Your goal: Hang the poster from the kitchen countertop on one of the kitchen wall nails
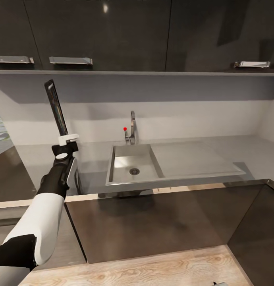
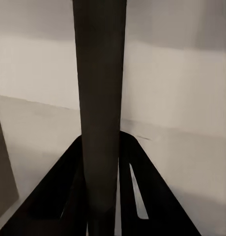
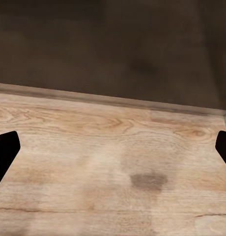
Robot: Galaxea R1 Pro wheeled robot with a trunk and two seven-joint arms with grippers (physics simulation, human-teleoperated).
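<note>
So, current state:
poster [image 1: 57,109]: held edge-on and upright above the kitchen countertop [image 1: 184,159], near the wall; probably kept vertical to go flat against the wall for hanging.
left gripper [image 1: 68,139]: closed on the poster's lower edge, 2 dark fingers [image 2: 69,187] flanking it.
poster build: thin, rigid, dark slab.
right gripper [image 3: 113,152]: spread wide, empty, over wood-grain floor [image 3: 113,147].
sink [image 1: 133,165]: brushed steel, red-tipped faucet [image 1: 131,129].
nail: not visible.

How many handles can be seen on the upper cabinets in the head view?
3, possibly more past the frame edges. One handle at far left, a second handle just right of it, and a third handle at far right.
</note>
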